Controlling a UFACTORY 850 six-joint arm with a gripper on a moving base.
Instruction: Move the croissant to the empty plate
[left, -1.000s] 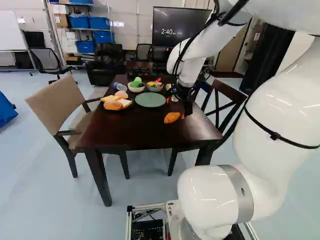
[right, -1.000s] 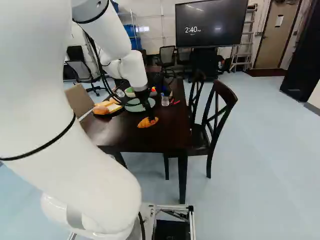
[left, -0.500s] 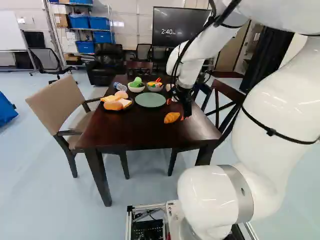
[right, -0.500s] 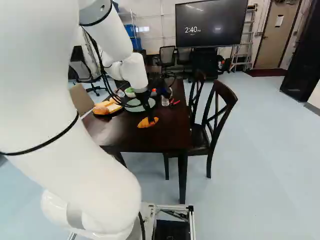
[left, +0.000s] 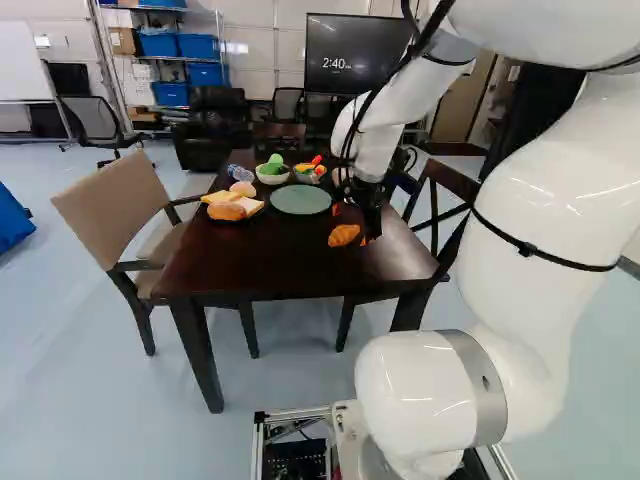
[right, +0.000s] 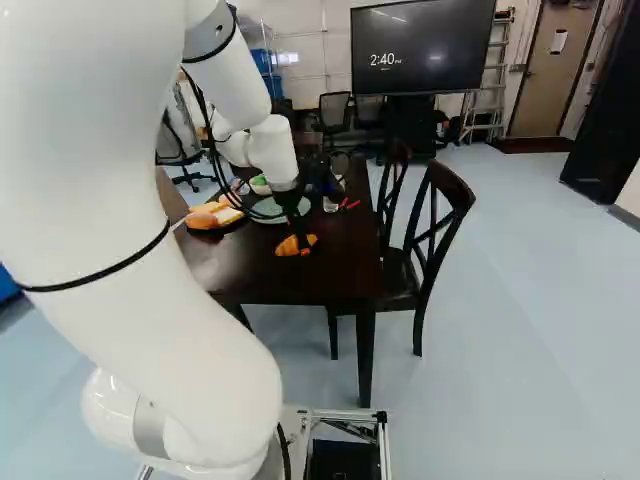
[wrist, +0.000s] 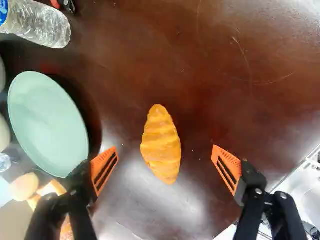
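- Have the fingers (left: 373, 232) spread wide — a gap left on either side of the croissant (wrist: 161, 145), seen from the wrist.
- Can see the croissant lying flat on the bench (left: 270, 250), long sides turned to the orange pads (wrist: 104, 167).
- Can see the plate (wrist: 47, 122) on the bench too, beyond one finger and apart from the croissant.
- Can make out a bottle (wrist: 40, 25) near the plate.
- In the left base view, can spot bread (left: 228, 210) left of the plate, and two bowls (left: 272, 180) of food behind it.
- In the right base view, can see wooden chairs (right: 435, 225) along the bench's right side — and a lit screen (right: 418, 50) beyond.
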